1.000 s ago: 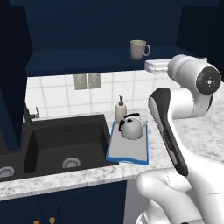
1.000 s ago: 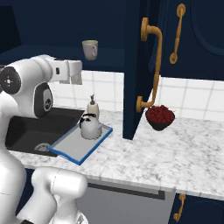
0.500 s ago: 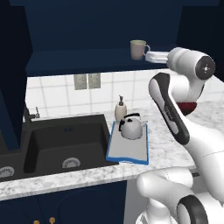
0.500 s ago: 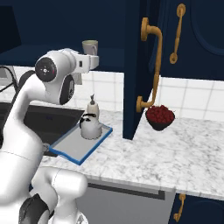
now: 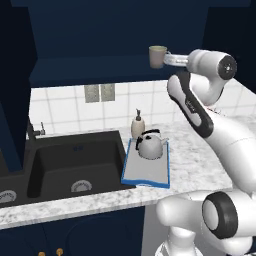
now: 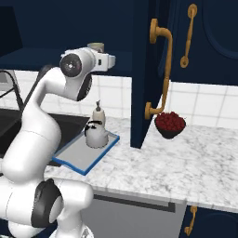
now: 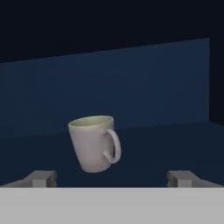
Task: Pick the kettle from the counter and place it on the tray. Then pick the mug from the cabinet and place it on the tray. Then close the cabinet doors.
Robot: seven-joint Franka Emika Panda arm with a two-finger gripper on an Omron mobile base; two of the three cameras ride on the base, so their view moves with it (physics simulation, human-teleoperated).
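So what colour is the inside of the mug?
Pale green inside the mug, clearest in the hand view.

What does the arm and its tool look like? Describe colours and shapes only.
The arm is glossy white with rounded, tube-like segments and dark grey round caps at the joints. One segment carries a dark strip along its side. The tool has a white body and two small grey fingertips.

White tiled wall (image 5: 65,102) behind a black sink (image 5: 75,165).

Mug (image 6: 96,46) mostly behind arm; sink (image 5: 60,165) cut at edge.
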